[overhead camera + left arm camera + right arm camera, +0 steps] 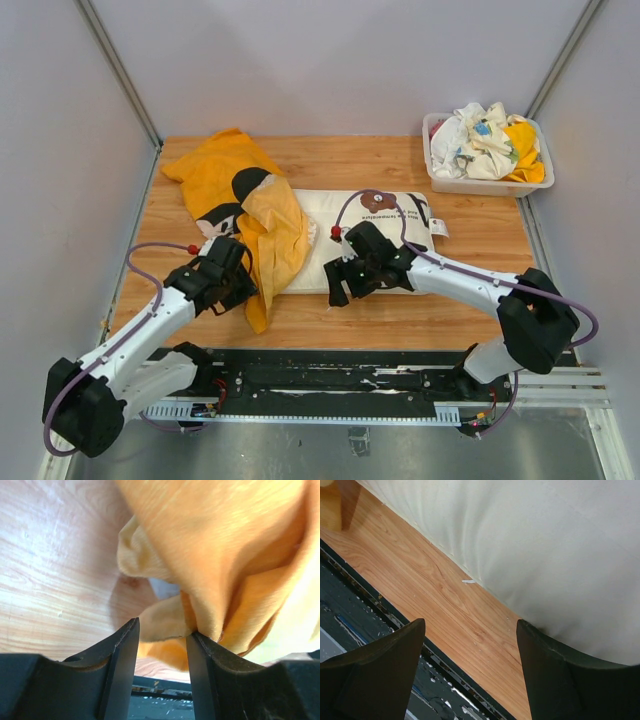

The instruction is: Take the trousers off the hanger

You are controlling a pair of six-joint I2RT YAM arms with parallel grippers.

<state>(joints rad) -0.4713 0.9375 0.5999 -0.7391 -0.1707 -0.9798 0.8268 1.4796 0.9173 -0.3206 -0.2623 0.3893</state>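
Orange-yellow trousers [262, 225], with a black patch and a touch of white beside it. Next to them is a cream cushion [325, 215] with a brown print and black lettering. The tabletop [340, 160] is warm, light-brown wood grain. In the white bin [480, 186], the clothes [478, 135] are white and yellow with small coloured prints. The left end effector [162, 631] and right end effector [470, 625] are plain black. The arms [140, 335] are white and the cables [372, 192] purple.

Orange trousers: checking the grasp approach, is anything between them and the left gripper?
Nothing visible. The left gripper is open, and a fold of the orange trousers lies right at its fingertips, touching one finger.
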